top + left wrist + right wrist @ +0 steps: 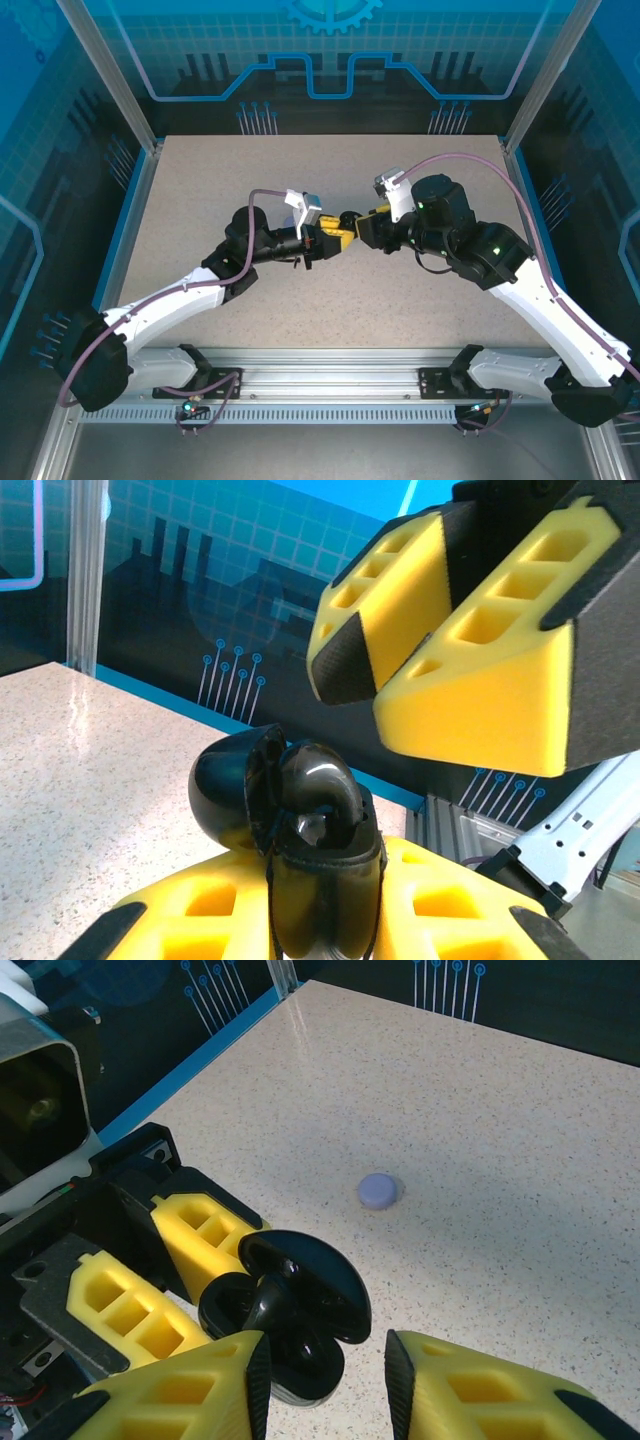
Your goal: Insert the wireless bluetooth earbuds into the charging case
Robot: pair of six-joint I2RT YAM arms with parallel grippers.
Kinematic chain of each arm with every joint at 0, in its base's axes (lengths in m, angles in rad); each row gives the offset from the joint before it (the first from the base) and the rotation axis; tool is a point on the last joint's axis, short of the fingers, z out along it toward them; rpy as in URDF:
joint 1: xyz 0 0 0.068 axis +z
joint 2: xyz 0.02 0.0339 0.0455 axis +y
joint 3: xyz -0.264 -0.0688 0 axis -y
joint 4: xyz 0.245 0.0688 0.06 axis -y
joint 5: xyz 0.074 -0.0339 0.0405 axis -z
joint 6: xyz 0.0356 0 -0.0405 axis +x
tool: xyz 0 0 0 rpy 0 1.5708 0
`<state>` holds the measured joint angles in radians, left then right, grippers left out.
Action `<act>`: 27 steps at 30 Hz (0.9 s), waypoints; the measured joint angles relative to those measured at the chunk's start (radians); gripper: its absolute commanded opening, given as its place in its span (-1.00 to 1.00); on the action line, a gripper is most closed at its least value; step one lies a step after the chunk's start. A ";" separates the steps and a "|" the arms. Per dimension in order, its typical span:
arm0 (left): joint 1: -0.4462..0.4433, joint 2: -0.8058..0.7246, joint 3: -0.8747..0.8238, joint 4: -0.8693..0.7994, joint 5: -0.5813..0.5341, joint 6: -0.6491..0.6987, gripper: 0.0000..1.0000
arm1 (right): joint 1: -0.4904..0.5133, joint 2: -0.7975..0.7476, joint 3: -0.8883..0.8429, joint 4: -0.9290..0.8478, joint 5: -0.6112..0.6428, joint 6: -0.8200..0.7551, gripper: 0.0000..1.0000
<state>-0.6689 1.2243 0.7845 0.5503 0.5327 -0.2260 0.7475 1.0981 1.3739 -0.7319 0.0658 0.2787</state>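
**Case braced, earbud in its mouth**

My left end effector (pixel 338 238) clenches the open charging case (pixel 300 1290) above the counter (pixel 480 1110), steadying it for loading. A black earbud (pixel 318 785) stands in the case, lower centre of the left wrist view. My right end effector (pixel 327 1360) hovers close, released and empty.

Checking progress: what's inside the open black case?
A glossy black earbud sticks up from the black case. The well beneath it and any second earbud are hidden.
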 measured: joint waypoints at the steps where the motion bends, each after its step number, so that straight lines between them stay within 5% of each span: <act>1: 0.000 0.000 0.000 0.002 0.005 0.000 -0.96 | 0.000 0.002 0.000 0.000 0.000 0.000 -0.24; 15: 0.000 0.000 0.000 0.016 0.076 0.000 -0.96 | 0.000 0.024 0.000 -0.001 -0.026 -0.016 -0.20; 27: 0.000 0.000 0.000 -0.014 0.010 0.005 -0.95 | -0.002 -0.039 -0.037 0.002 0.066 -0.008 -0.06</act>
<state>-0.6689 1.2243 0.7849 0.5365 0.5430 -0.2207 0.7452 1.0592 1.3365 -0.7303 0.1314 0.2703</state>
